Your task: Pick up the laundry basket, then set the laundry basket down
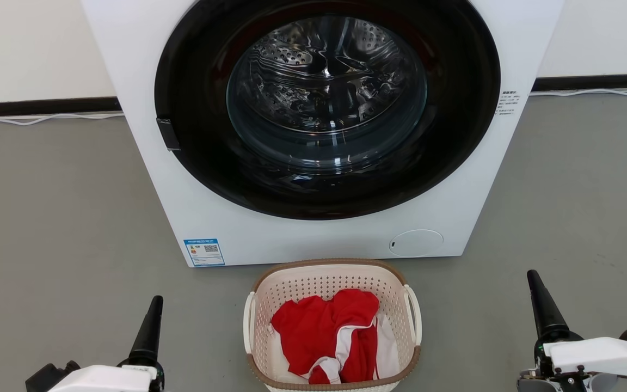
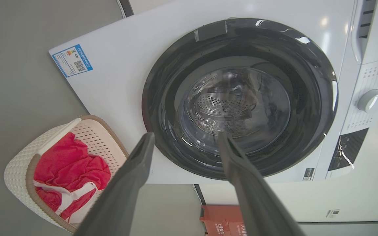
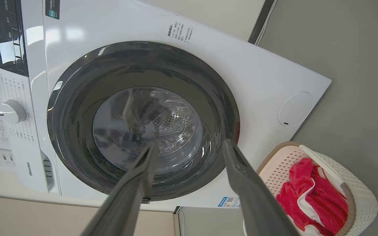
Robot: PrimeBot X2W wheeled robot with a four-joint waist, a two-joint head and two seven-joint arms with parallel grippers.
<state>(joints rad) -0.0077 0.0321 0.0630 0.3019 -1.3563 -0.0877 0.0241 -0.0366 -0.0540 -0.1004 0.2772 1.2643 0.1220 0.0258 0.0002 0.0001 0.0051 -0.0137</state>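
Note:
The laundry basket stands on the grey floor just in front of the washing machine, cream-white and perforated, with a brown rim and white loop handles on both sides. A red and white garment lies inside it. My left gripper is low at the left, well apart from the basket, and my right gripper is low at the right, equally clear of it. In the left wrist view my left gripper is open and empty, with the basket off to its left. My right gripper also stands open and empty, the basket at its lower right.
A large white washing machine with a dark round door, shut, stands right behind the basket. White cables run along the wall's base. Open grey floor lies on both sides. An orange box shows beyond the machine.

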